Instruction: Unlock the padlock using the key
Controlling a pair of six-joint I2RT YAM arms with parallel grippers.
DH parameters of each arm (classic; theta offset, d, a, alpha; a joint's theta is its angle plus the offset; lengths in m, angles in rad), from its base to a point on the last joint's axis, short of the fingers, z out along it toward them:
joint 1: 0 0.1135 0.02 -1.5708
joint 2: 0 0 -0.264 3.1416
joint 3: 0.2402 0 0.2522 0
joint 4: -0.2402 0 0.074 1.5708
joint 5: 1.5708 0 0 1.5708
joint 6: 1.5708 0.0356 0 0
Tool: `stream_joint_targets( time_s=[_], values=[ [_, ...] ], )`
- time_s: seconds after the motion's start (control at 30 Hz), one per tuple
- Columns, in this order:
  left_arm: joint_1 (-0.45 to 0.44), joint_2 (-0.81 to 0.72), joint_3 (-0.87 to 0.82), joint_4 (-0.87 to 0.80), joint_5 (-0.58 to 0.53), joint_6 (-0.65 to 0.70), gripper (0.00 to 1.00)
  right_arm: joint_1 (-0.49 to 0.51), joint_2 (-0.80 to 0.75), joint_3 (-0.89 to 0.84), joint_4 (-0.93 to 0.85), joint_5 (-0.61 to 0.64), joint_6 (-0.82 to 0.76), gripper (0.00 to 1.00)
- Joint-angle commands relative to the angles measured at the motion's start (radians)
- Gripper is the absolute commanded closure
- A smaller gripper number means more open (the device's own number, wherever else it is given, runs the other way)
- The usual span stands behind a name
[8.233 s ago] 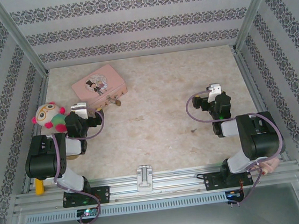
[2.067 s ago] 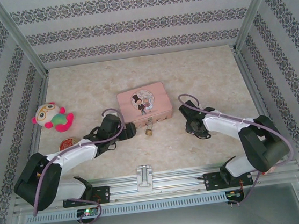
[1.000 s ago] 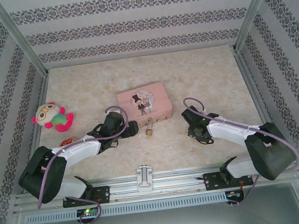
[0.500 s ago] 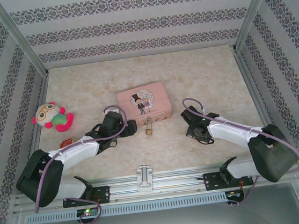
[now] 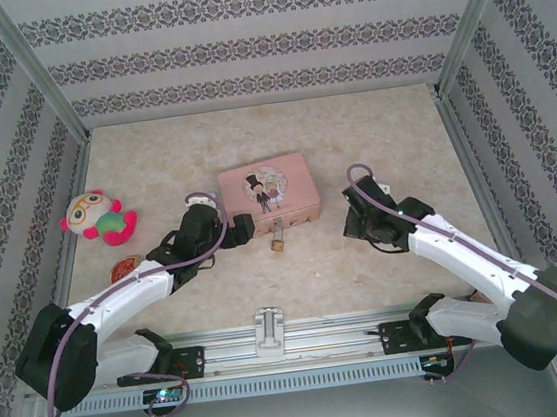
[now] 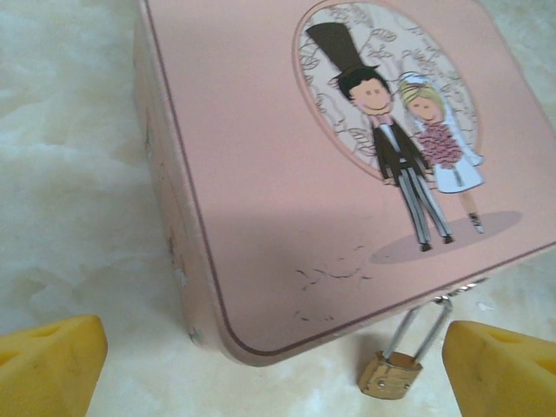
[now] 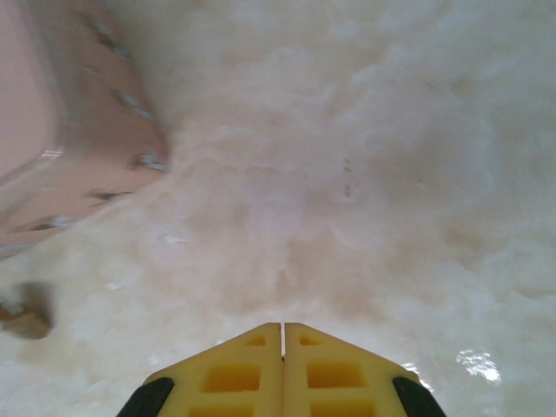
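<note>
The brass padlock (image 5: 277, 242) with its silver shackle hangs from the front edge of the pink tin (image 5: 269, 194) and rests on the table. My left gripper (image 5: 244, 229) is open just left of it, at the tin's near left corner. In the left wrist view the padlock (image 6: 391, 373) lies near the right yellow fingertip (image 6: 499, 369), and the tin (image 6: 287, 174) spreads above the left gripper (image 6: 276, 369). My right gripper (image 5: 352, 225) is right of the tin, its pads (image 7: 234, 369) pressed together at the right gripper (image 7: 283, 330). The key is hidden. The padlock's body (image 7: 22, 321) peeks in at the left.
A plush toy (image 5: 96, 217) and a small red disc (image 5: 122, 269) lie at the left. A white mount (image 5: 270, 330) sits on the near rail. Patterned walls enclose the table on three sides. The tin's corner (image 7: 52, 130) is up-left of the right fingers.
My right gripper has shut, and its arm has risen and moved toward the near rail. My left gripper has edged closer to the tin's corner, still open.
</note>
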Motion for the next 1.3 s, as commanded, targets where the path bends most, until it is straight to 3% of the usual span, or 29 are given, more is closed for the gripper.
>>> stream_joint_targets(
  time_s=[0.0, 0.2, 0.43, 0.7, 1.27],
  values=[
    [-0.006, -0.049, 0.008, 0.046, 0.033, 0.047, 0.0, 0.01, -0.037, 0.087, -0.031, -0.081, -0.121, 1.0],
    [-0.006, -0.109, -0.034, 0.203, 0.138, 0.126, 0.0, 0.009, -0.064, 0.201, -0.01, -0.155, -0.161, 1.0],
    [-0.008, -0.122, -0.079, 0.522, 0.368, 0.264, 0.0, 0.01, -0.064, 0.236, 0.105, -0.231, -0.105, 1.0],
    [-0.009, -0.07, -0.02, 0.617, 0.553, 0.371, 0.03, 0.01, -0.03, 0.264, 0.191, -0.304, -0.098, 1.0],
    [-0.071, 0.163, 0.073, 0.788, 0.608, 0.452, 0.27, 0.024, 0.032, 0.275, 0.375, -0.446, -0.051, 1.0]
  ],
)
